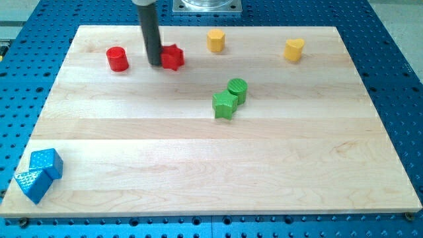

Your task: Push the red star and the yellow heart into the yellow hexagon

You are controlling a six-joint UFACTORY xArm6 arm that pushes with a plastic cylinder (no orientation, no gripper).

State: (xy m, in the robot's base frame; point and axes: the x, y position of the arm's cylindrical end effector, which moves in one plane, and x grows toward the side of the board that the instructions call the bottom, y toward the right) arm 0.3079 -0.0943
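Note:
The red star [173, 57] lies near the view's top, left of centre. My tip [154, 63] stands right at the star's left side, touching or nearly touching it. The yellow hexagon [215, 40] sits to the star's upper right, near the board's top edge. The yellow heart [294, 49] lies farther to the view's right, also near the top edge, well apart from the hexagon.
A red cylinder [117, 59] stands left of my tip. A green cylinder [237, 89] and a green star [225, 104] touch each other near the centre. Two blue blocks [38, 173] sit at the board's [211, 165] bottom left corner.

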